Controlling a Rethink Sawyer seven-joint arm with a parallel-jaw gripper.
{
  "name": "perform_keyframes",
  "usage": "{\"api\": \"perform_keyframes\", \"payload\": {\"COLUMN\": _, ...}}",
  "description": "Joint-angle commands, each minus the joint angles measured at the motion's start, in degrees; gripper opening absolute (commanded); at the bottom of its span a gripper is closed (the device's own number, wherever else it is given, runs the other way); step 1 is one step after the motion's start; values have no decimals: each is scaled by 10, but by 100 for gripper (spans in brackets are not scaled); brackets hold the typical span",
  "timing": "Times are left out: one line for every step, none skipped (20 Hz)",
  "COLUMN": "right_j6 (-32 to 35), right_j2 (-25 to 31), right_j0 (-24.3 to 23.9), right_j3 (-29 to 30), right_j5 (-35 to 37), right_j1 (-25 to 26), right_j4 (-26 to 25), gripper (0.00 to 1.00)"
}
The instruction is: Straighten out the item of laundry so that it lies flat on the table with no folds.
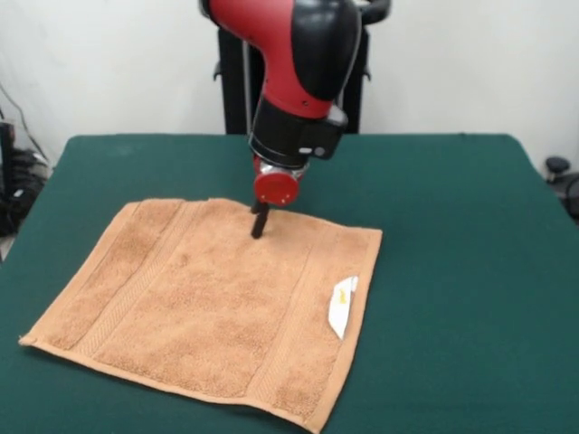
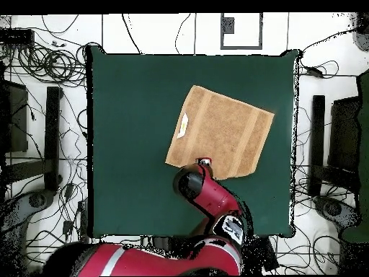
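The gripper (image 1: 260, 223), whether spread or closed I cannot tell, touches down near the far edge of the towel (image 1: 213, 303), which lies spread and mostly flat on the table (image 1: 452, 226), stretching mostly toward the camera.

You have the towel (image 1: 213, 303) spread open and mostly flat on the dark green tabletop (image 1: 452, 226); its far-left corner in the front view looks folded under. It is a square of orange-tan terry cloth with woven border bands running along two opposite sides. A small white label (image 1: 343, 306) lies on top of it at one banded edge. Its sides sit skewed to the tabletop's edges. In the overhead view the towel (image 2: 220, 131) lies right of the tabletop's (image 2: 130, 144) middle, well inside all edges.
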State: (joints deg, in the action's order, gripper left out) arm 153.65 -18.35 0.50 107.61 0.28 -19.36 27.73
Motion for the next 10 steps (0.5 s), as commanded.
{"api": "perform_keyframes", "payload": {"right_j6": 64, "right_j2": 150, "right_j0": -33, "right_j3": -63, "right_j5": 27, "right_j1": 37, "right_j4": 17, "gripper": 100}}
{"api": "perform_keyframes", "payload": {"right_j6": 63, "right_j2": 152, "right_j0": -34, "right_j3": -67, "right_j5": 26, "right_j1": 39, "right_j4": 17, "gripper": 100}}
{"api": "perform_keyframes", "payload": {"right_j6": 63, "right_j2": 159, "right_j0": -37, "right_j3": -72, "right_j5": 20, "right_j1": 43, "right_j4": 16, "gripper": 100}}
{"api": "perform_keyframes", "payload": {"right_j6": 63, "right_j2": 163, "right_j0": -37, "right_j3": -75, "right_j5": 18, "right_j1": 45, "right_j4": 17, "gripper": 100}}
{"api": "perform_keyframes", "payload": {"right_j6": 65, "right_j2": 164, "right_j0": -36, "right_j3": -80, "right_j5": 17, "right_j1": 48, "right_j4": 20, "gripper": 100}}
{"api": "perform_keyframes", "payload": {"right_j6": 67, "right_j2": 163, "right_j0": -32, "right_j3": -84, "right_j5": 17, "right_j1": 51, "right_j4": 23, "gripper": 100}}
{"api": "perform_keyframes", "payload": {"right_j6": 71, "right_j2": 157, "right_j0": -24, "right_j3": -90, "right_j5": 20, "right_j1": 54, "right_j4": 29, "gripper": 100}}
{"api": "perform_keyframes", "payload": {"right_j6": 72, "right_j2": 155, "right_j0": -21, "right_j3": -94, "right_j5": 22, "right_j1": 57, "right_j4": 32, "gripper": 100}}
{"api": "perform_keyframes", "payload": {"right_j6": 73, "right_j2": 156, "right_j0": -19, "right_j3": -98, "right_j5": 24, "right_j1": 58, "right_j4": 34, "gripper": 100}}
{"api": "perform_keyframes", "payload": {"right_j6": 74, "right_j2": 157, "right_j0": -18, "right_j3": -102, "right_j5": 25, "right_j1": 60, "right_j4": 37, "gripper": 100}}
